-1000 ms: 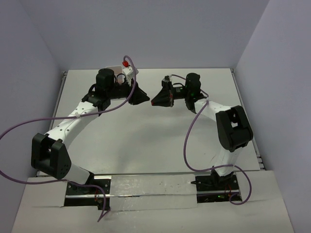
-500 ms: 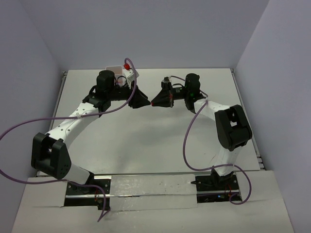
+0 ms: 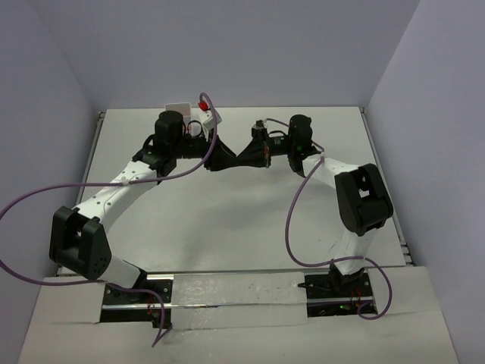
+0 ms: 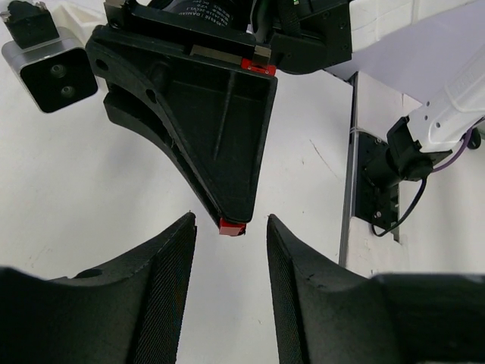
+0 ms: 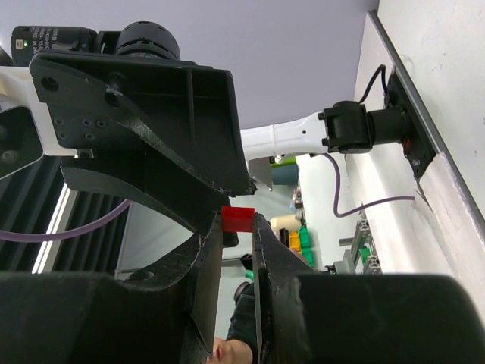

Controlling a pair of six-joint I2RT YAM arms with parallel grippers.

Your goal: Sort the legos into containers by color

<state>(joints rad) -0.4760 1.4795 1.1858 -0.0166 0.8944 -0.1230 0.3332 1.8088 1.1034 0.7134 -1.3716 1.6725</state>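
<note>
**One red lego brick held in mid-air between both grippers; sorting is unfinished.**
We see the right gripper clamped on the brick at its fingertips, above the table. The left gripper has its jaws apart on either side of the brick, not touching it. We judge this piece not yet binned. The white tray barely shows behind the left arm, its contents hidden. We find no legible writing.

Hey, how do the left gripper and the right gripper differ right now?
The right gripper is shut on a red lego at its fingertips; the left gripper is open, gripping nothing. The left gripper flanks that lego with gaps either side, while the right gripper presses on it. Both are black and meet tip to tip above the table.
</note>
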